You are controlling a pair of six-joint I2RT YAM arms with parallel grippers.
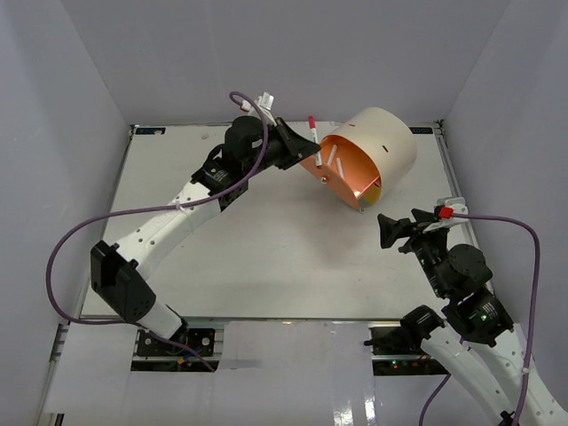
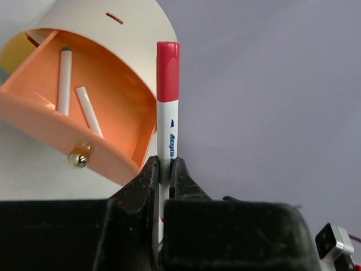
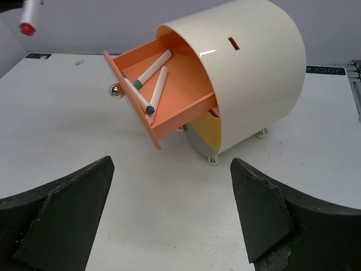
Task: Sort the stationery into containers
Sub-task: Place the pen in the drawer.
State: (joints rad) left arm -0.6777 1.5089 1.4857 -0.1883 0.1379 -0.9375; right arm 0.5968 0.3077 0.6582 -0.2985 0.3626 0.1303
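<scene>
Near the centre, toward the far side, my left end effector (image 2: 164, 169) is clenched on a white marker (image 2: 167, 113) with a red cap. It grips the lower barrel, with the marker upright and the cap on top. The marker stands just beside the open orange drawer (image 2: 56, 130), at the corner where the drawer meets the cream shell, and not yet over the tray.

Inside that drawer lie at least two white pens (image 2: 65, 79), so part of the sorting looks done. No other loose pen shows on the bench (image 1: 266, 248) in any view, so I judge this marker may be among the last. It is not yet delivered.

The organiser (image 1: 382, 142) sits right of centre toward the far side, tilted so the drawer faces the left arm. The drawer's front lip carries a brass knob (image 2: 80, 157). The shell's curved rim overhangs the back of the tray, so the open window is only the forward part. The marker must clear the lip and stay short of that rim.

Below the orange drawer, a yellow drawer (image 3: 211, 125) shows as a sliver, barely out.

On the near right, my right end effector (image 3: 169, 169) is released with its jaws wide. It faces the organiser but is well apart from it, with bare bench between. The enclosure walls (image 1: 71, 89) stand close behind the organiser.
</scene>
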